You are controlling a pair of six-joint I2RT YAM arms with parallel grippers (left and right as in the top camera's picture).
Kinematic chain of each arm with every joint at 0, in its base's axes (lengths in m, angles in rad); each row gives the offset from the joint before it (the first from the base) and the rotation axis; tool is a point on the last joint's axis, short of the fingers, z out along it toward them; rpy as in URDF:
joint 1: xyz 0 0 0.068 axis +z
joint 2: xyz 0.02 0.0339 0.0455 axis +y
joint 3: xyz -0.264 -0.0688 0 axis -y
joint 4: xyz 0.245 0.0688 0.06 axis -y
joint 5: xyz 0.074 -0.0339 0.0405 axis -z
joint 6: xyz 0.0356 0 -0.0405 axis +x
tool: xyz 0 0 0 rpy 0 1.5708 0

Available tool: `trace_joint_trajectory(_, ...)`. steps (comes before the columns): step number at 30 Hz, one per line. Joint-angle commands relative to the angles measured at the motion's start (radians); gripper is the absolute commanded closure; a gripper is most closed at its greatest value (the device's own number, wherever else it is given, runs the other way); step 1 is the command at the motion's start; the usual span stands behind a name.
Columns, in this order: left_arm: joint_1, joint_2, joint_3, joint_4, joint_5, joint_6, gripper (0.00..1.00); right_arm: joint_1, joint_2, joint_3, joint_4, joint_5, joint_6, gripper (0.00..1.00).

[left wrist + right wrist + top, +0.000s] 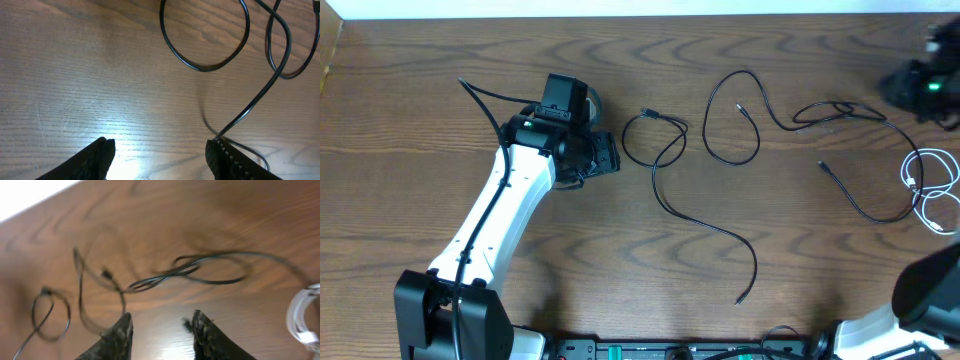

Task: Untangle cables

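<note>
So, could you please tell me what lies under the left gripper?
Under the open left gripper, the wrist view shows bare wooden table. A black cable reaches one finger; whether it continues beneath that finger is hidden.

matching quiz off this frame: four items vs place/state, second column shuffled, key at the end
Column 1
1. white cable
2. left claw
3. looped black cable
4. right claw

Column 2
A. open, white cable at its camera's right edge
B. far right of the table
C. open, looped black cable reaching one fingertip
D. mid-table, long tail ending toward the robot's side

Pairs: 1-B, 2-C, 3-D, 4-A
</note>
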Motion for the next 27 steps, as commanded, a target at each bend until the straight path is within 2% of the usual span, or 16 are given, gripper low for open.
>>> trace_joint_trajectory(1, 0.002, 0.003, 0.006, -0.003, -0.014, 0.009, 0.36, 0.068, 0.037, 0.016, -0.014, -0.012, -0.04, 0.6)
trace_joint_trajectory(7, 0.002, 0.003, 0.006, -0.003, -0.014, 0.009, 0.36, 0.207, 0.117, 0.016, -0.017, 0.191, 0.09, 0.57)
trace_joint_trajectory(11, 0.002, 0.003, 0.006, -0.003, -0.014, 0.009, 0.36, 0.275, 0.167, 0.016, 0.01, 0.255, 0.15, 0.56)
trace_joint_trajectory(18, 0.002, 0.003, 0.006, -0.003, -0.014, 0.009, 0.36, 0.346, 0.252, 0.016, 0.06, 0.418, 0.414, 0.54)
trace_joint_trajectory(23, 0.002, 0.003, 0.006, -0.003, -0.014, 0.009, 0.36, 0.37, 0.295, 0.016, 0.174, 0.428, 0.43, 0.53)
trace_joint_trajectory(27, 0.002, 0.003, 0.006, -0.003, -0.014, 0.009, 0.36, 0.375, 0.319, 0.016, 0.187, 0.498, 0.512, 0.54)
